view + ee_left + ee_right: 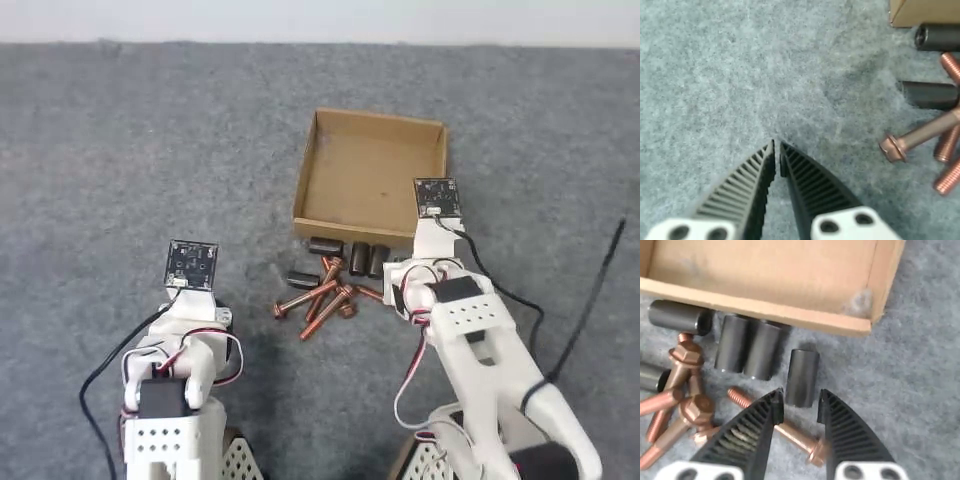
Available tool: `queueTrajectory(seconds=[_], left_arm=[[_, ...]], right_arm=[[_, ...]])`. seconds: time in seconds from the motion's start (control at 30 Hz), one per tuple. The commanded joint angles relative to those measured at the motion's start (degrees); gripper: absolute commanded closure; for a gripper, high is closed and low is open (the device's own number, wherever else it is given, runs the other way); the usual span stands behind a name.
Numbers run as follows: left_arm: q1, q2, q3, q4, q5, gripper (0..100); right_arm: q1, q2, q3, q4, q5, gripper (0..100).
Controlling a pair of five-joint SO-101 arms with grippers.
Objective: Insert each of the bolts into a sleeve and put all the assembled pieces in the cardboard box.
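Note:
Several copper bolts [320,297] lie in a loose pile in front of the cardboard box [371,176], which has nothing in it. Several dark sleeves [326,246] lie along the box's near wall. My right gripper [799,404] is open just short of one sleeve [802,376], whose near end sits in line with the gap between the fingertips. One bolt [790,435] lies on the carpet under the jaws. My left gripper [776,146] is shut on nothing over bare carpet, to the left of the pile. A flanged bolt [920,136] and two sleeves [930,94] lie off to its side.
Grey carpet [150,150] covers the whole table. The left arm [185,330] and the right arm [460,320] stand at the near edge, either side of the pile. A black cable [590,300] runs along the right side.

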Motion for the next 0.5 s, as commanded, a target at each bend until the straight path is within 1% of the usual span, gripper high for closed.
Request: queueTrajectory(seconds=[0.0,0.27,0.37,0.47], left_arm=[[-0.3,-0.6,-1.1,-1.4,-0.2,99],[-0.3,-0.6,-1.1,-1.4,-0.2,99],[-0.3,-0.6,-1.1,-1.4,-0.2,99],[-0.3,-0.6,-1.1,-1.4,-0.2,99]], right_arm=[[-0.3,2.8,-4.8,-2.0,-0.6,89.6],[0.4,14.2,-11.3,-1.4,-0.6,89.6],[0.5,16.6,-14.3,2.2,-0.6,89.6],[0.4,17.5,-15.2,2.7,-0.6,89.6]])
